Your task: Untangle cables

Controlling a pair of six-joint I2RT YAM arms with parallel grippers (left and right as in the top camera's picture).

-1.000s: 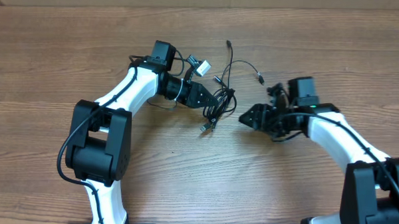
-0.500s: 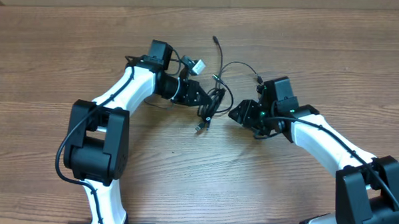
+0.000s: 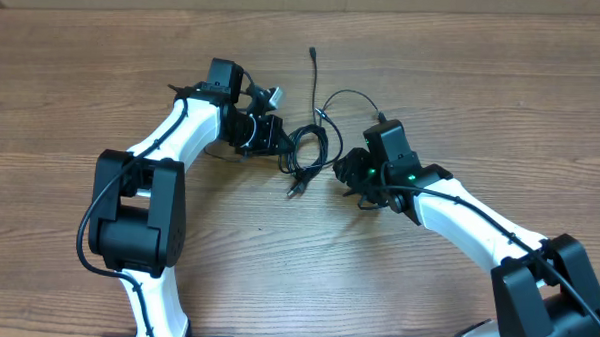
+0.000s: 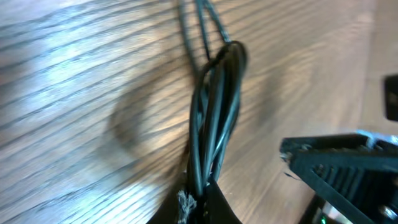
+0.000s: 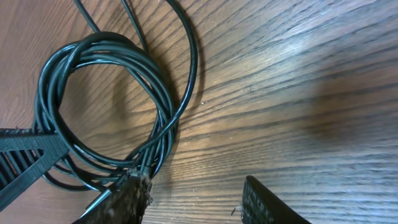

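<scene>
Cables (image 3: pixel 311 149) are bunched in a small coil on the desk (image 3: pixel 504 66), roughly midway between the left and right edges and nearer the far edge than the near one. Loose strands leave the coil. One runs toward the far edge and ends in a dark plug (image 3: pixel 312 53). Another arcs right to a second plug (image 3: pixel 381 117) just beside the right arm. A short tail plug (image 3: pixel 293 190) points toward the near edge. The white piece by the left wrist is part of the gripper. Left gripper (image 3: pixel 281 151) is at the coil's left side with its jaws clamped on the bundle. Its wrist view shows several strands stretched taut and running straight into the pinched tips. Right gripper (image 5: pixel 196 200) is low over the wood just right of the coil, jaws part open, bare wood between them, holding nothing. One finger (image 5: pixel 132 193) is right at the coil's outer strands, contact can't be told. The other finger is well clear of the cables. The two grippers are near each other with the coil between them.
</scene>
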